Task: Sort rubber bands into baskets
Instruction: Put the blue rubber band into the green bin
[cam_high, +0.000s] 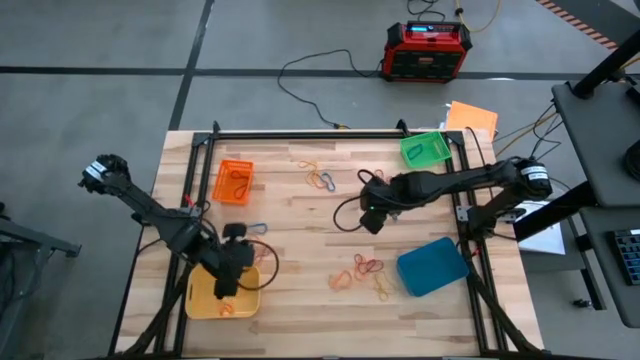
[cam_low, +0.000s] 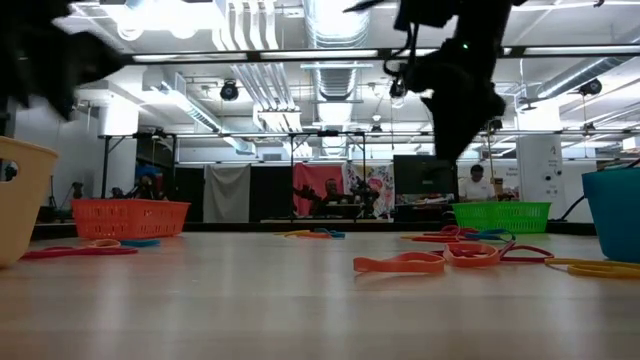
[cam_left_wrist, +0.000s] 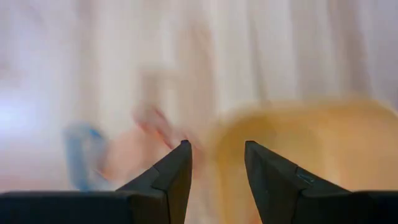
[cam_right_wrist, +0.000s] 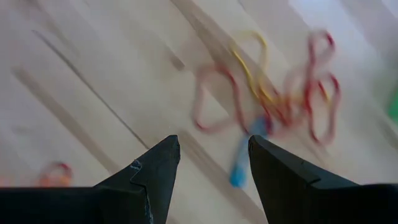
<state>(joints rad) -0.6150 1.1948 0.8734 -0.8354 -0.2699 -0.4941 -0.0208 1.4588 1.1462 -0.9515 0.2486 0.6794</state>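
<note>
Wooden table (cam_high: 300, 240) bears four baskets (cam_high: 233, 181); left fingers (cam_left_wrist: 177, 171) and right fingers (cam_right_wrist: 158, 165) gape, holding nothing.

1. Grey concrete floor (cam_high: 90, 40) crossed by dark seams.
2. Red-black box (cam_high: 428, 50) sits beyond the wooden table (cam_high: 300, 250).
3. Ceiling ducts (cam_low: 335, 25) run overhead; a seated person (cam_low: 478, 185) far back.

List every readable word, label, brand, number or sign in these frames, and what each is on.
None can be read.
Red-black box on the floor: its panel markings are too small.
Banners in the room behind the table: pictures and lettering are too blurred.
Baskets and rubber bands: no text visible.
</note>
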